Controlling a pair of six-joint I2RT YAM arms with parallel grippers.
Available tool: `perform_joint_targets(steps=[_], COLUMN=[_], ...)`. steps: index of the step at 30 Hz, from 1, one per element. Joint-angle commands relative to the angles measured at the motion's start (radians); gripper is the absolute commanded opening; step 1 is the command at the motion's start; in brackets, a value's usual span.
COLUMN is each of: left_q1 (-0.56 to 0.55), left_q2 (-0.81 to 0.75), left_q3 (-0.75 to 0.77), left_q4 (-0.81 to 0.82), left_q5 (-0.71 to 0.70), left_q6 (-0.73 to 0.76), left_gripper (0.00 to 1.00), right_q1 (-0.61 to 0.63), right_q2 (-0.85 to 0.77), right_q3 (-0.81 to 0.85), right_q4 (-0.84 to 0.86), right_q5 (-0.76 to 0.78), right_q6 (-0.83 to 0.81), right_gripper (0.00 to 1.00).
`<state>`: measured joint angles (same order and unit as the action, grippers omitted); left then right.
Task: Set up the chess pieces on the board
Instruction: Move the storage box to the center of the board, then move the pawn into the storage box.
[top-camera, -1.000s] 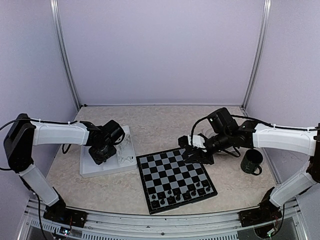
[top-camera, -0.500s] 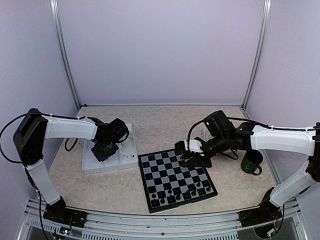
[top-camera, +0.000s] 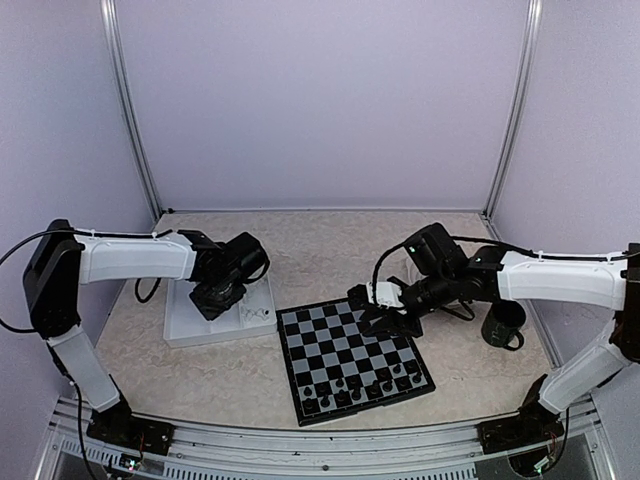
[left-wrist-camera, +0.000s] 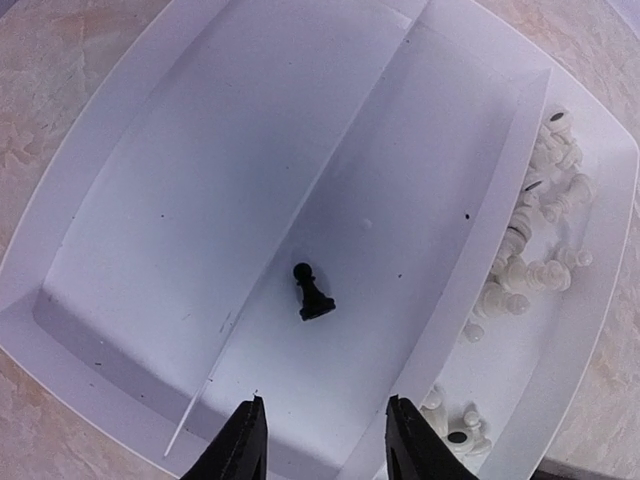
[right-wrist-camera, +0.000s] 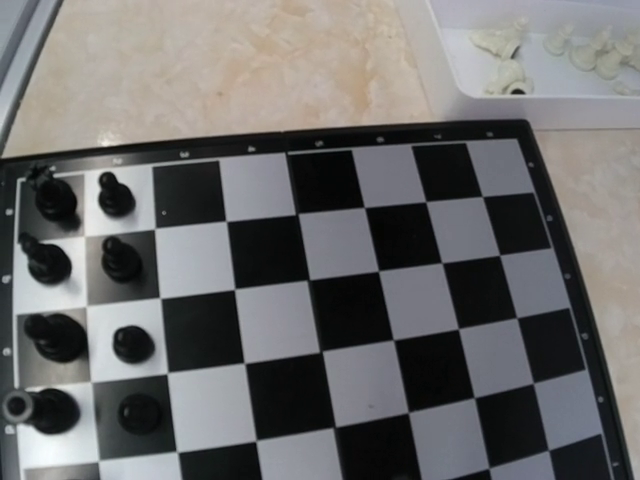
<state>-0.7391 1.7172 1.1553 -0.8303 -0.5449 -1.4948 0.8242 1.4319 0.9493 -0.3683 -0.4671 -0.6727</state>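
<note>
Overhead, a pale stone-patterned worktop (top-camera: 330, 245) carries the board (top-camera: 345, 340) at its centre, turned slightly askew. A white compartment tray (top-camera: 185, 330) sits just beside the board's far left corner, and a dark green mug (top-camera: 503, 325) stands well apart to the right. Two rows of black chess pieces (top-camera: 362, 385) line the board edge nearest the arm bases. The left arm (top-camera: 130, 258) reaches over the tray. Its wrist camera looks down into the tray's middle compartment, where a single black pawn (left-wrist-camera: 312, 295) rests alone, possibly tipped on its side, though the angle makes that hard to judge. The left jaws hang above it, parted, with nothing between them. Many white pieces (left-wrist-camera: 530, 260) lie heaped in the compartment to the right. The right arm (top-camera: 555, 278) stretches over the board's far edge. The right jaws are only a dark shape there, partly open, and I cannot tell whether they are gripping anything
</note>
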Motion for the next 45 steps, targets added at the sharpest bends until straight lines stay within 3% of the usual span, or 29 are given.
perform_joint_targets(steps=[1,26,38,45], left_q1=[0.008,0.141,0.149,0.248], left_q2=[0.022,0.204,0.202,0.191], left_q3=[-0.031,0.010,-0.066,-0.100], left_q4=[0.048,0.214,0.252,0.218], left_q5=[0.047,0.137,0.209,0.365], left_q6=[-0.011,0.023,0.011,0.069], left_gripper=[0.41,0.40,0.32,0.30], right_q1=[0.010,0.010,0.011,0.011], right_q2=[0.012,0.036,0.044,0.036], right_q3=[-0.010,-0.016,-0.012,-0.014], right_q4=[0.001,-0.006,-0.012,-0.015], right_q5=[0.001,0.012,0.010,0.012], right_q6=[-0.006,-0.017,-0.019,-0.020], right_gripper=[0.32,0.32,0.31,0.31])
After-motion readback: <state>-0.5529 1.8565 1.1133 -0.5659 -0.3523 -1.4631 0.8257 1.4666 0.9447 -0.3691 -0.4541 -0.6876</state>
